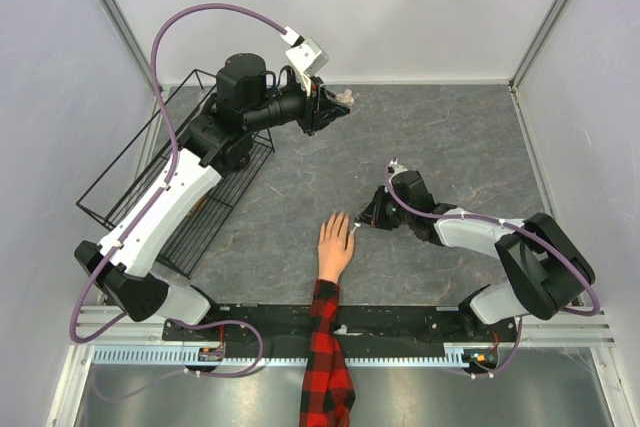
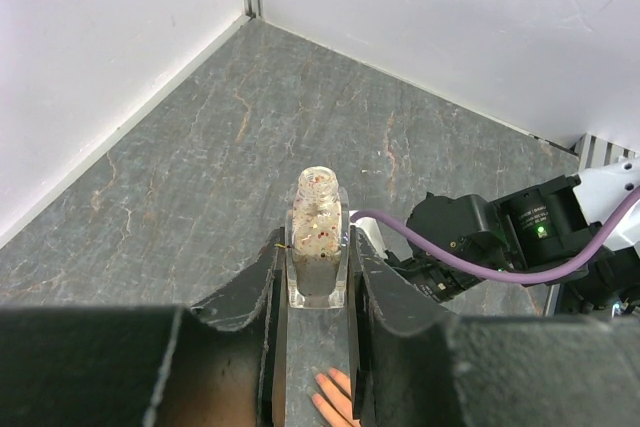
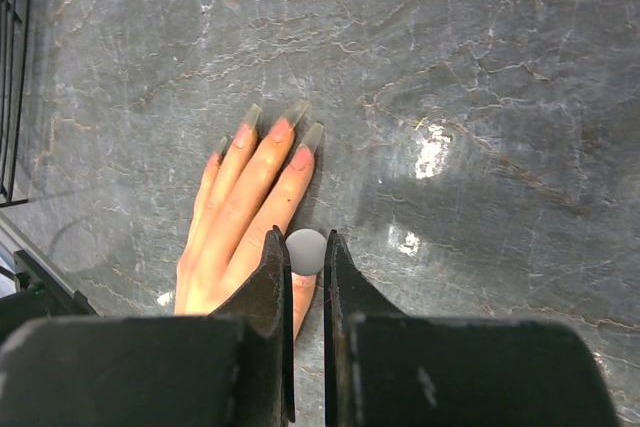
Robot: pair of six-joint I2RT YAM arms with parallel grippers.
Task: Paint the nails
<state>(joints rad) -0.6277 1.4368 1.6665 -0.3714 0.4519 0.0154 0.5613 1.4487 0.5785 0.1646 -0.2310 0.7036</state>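
Observation:
The peach mannequin hand (image 1: 335,244) lies flat on the grey table, its red-and-black plaid sleeve (image 1: 325,347) running toward the near edge. In the right wrist view the hand (image 3: 240,217) points away, and its nails (image 3: 281,129) show at the fingertips. My right gripper (image 1: 362,219) hovers just right of the hand, by its thumb side. It (image 3: 306,243) is shut on a round grey brush cap (image 3: 306,252); the brush below is hidden. My left gripper (image 1: 338,103) is raised at the back, shut (image 2: 318,259) on a clear bottle of glitter polish (image 2: 318,232) with its neck uncapped.
A black wire rack (image 1: 165,182) stands along the left wall under the left arm, and its edge (image 3: 10,67) shows in the right wrist view. White walls close the table at the back and sides. The right arm (image 2: 480,237) shows beyond the bottle.

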